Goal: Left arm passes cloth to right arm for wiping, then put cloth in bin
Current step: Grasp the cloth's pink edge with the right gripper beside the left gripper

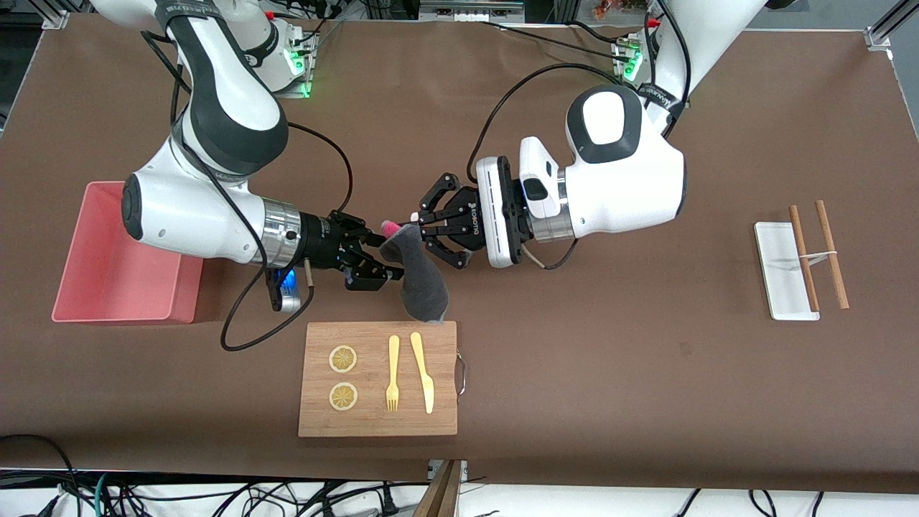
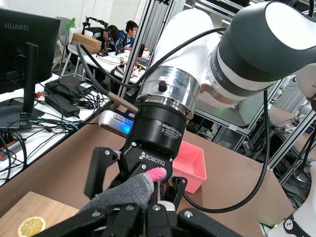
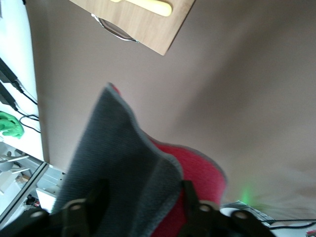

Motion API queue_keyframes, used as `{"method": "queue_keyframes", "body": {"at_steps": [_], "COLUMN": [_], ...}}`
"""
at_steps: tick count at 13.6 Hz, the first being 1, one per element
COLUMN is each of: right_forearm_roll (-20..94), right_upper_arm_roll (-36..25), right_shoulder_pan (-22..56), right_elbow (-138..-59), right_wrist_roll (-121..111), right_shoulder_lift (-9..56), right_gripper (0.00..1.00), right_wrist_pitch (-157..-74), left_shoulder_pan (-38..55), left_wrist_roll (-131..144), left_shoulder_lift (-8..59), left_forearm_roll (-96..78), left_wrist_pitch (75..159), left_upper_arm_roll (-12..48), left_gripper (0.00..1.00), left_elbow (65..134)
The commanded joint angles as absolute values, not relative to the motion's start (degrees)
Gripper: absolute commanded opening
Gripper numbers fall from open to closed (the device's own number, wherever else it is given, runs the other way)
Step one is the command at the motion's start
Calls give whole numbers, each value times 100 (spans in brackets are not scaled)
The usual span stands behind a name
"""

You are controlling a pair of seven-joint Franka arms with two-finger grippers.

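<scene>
Just above the cutting board's (image 1: 378, 378) upper edge, over bare table, the cloth (image 1: 420, 280) hangs limp in mid-air between the two arms, its lower end drooping toward the wood. It looks light, soft and floppy, grey with a pink-red underside, so the bunched top fold is the sound place to take it, not the slack tail. Higher up, the left gripper (image 1: 423, 230) is pressed together on that top fold, while the right gripper (image 1: 380, 251) stands part-spread with its fingers either side of the fabric, a firm pinch not yet evident; the bin (image 1: 118, 266) waits under the left arm.
</scene>
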State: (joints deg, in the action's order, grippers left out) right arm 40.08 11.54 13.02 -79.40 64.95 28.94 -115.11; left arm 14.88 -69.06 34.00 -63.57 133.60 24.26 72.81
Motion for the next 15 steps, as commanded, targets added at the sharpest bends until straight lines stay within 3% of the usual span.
{"method": "queue_keyframes", "body": {"at_steps": [1, 11, 12, 13, 15], "right_forearm_roll": [4096, 4034, 4025, 4025, 3964], "right_upper_arm_roll": [1178, 1125, 1125, 1125, 1116], "right_shoulder_pan": [1231, 1038, 976, 923, 801], "right_elbow": [-7919, -7857, -7849, -7849, -7840], "right_wrist_roll": [6425, 6083, 6021, 5942, 5618], "right_shoulder_lift": [2900, 2874, 2865, 2857, 2839], "right_gripper": [0, 0, 0, 0, 0], "right_wrist_pitch": [-11260, -10978, -10925, -10881, -10645], "left_shoulder_pan": [1547, 1538, 1529, 1512, 1512], "left_wrist_roll": [-6899, -6882, -6847, -6986, -7049], "left_shoulder_lift": [3472, 3454, 3445, 3428, 3375], "left_forearm_roll": [-6425, -6469, -6495, -6408, -6398], "left_wrist_pitch": [13395, 13395, 13395, 13395, 13395], "left_upper_arm_roll": [2399, 2399, 2399, 2382, 2373], "left_gripper": [0, 0, 6, 99, 100], "left_elbow": [7110, 7110, 7119, 7154, 7137]}}
